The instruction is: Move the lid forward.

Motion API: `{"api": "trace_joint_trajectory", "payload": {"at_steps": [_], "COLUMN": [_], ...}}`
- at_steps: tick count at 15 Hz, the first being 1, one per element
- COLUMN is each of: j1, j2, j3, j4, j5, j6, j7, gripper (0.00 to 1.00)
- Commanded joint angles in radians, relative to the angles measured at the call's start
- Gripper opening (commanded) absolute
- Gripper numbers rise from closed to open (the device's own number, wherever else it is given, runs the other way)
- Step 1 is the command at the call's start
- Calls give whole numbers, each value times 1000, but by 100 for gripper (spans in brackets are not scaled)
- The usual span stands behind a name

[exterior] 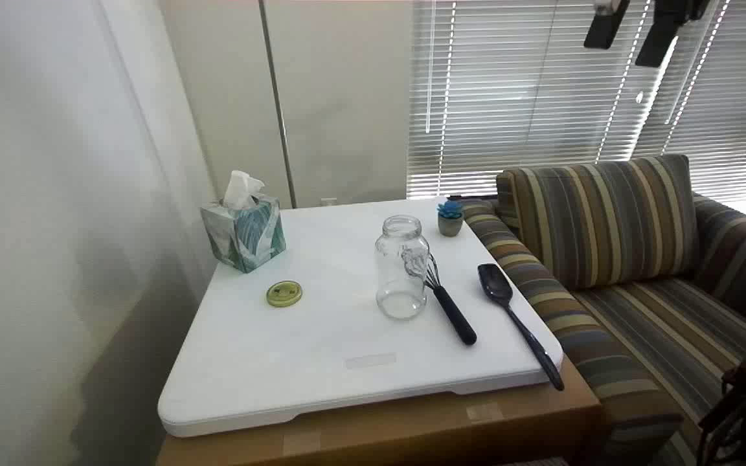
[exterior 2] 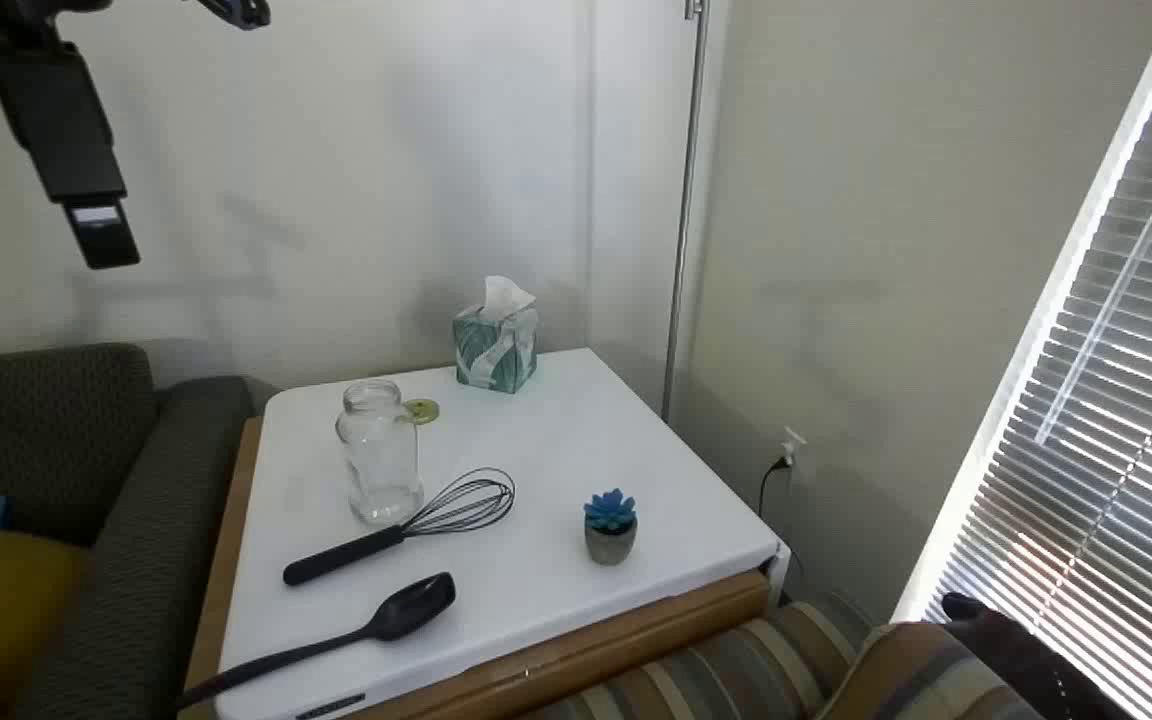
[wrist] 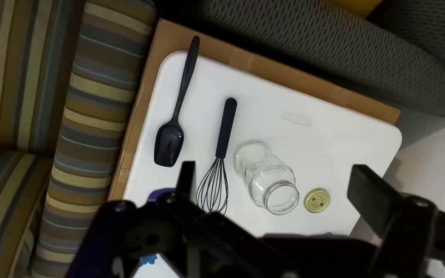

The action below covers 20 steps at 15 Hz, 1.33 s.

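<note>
The lid is a small flat round yellow-green disc lying flat on the white table, on the tissue-box side of the glass jar. It also shows in an exterior view, its edge partly behind the jar, and in the wrist view beside the jar's mouth. My gripper is wide open and empty. It hangs high above the table, away from the lid, at the top of an exterior view. A finger also shows at the top left of an exterior view.
The clear glass jar stands upright near the lid. A black whisk and a dark spoon lie beyond it. A tissue box and a small blue plant stand on the white table. A striped armchair adjoins it.
</note>
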Motion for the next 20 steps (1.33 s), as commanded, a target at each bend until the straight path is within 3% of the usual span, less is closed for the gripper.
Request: {"api": "trace_joint_trajectory", "payload": {"at_steps": [1, 12, 20], "j1": [-11, -5, -16], "j2": [0, 39, 247], "j3": [10, 27, 27], "j4": [2, 30, 133], "j5": [4, -4, -17], "j6": [-3, 1, -17], "j7": [-4, 6, 4], "gripper": [100, 100, 100]}}
